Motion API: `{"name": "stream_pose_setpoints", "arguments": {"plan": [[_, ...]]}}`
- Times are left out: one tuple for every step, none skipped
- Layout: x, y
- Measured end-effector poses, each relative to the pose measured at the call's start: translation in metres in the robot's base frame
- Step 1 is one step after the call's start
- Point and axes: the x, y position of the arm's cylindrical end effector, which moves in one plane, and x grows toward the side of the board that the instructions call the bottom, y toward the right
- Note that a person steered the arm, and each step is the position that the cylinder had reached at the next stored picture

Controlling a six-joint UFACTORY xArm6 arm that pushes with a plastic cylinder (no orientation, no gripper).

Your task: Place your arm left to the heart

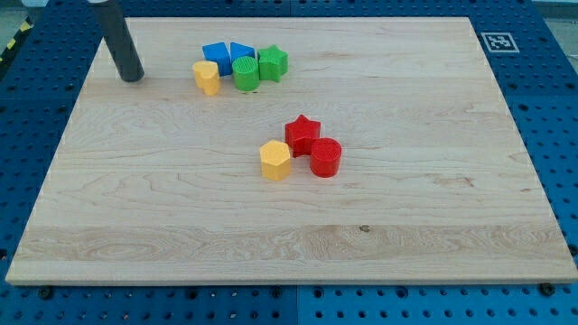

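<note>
- My tip (132,78) rests on the worktop (181,208) at the view's upper left; the end effector is a bare rod, grasping nothing.
- The yellow heart (207,78) lies near, to its right, just left of the green cylinder (245,73).
- Blue blocks (217,55) and a green star (273,63) complete that cluster.

view: single | high, front, angled down | whole board (289,235) | distance unclear

Two blue blocks (216,53), two green (245,73), two yellow (207,78), two red (302,134).
</note>
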Motion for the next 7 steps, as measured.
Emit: {"name": "stream_pose_setpoints", "arguments": {"plan": [[0.016,0.0],[0.01,-0.009],[-0.011,-0.022],[-0.014,-0.019],[-0.014,-0.003],[-0.014,0.005],[-0.014,0.015]]}}
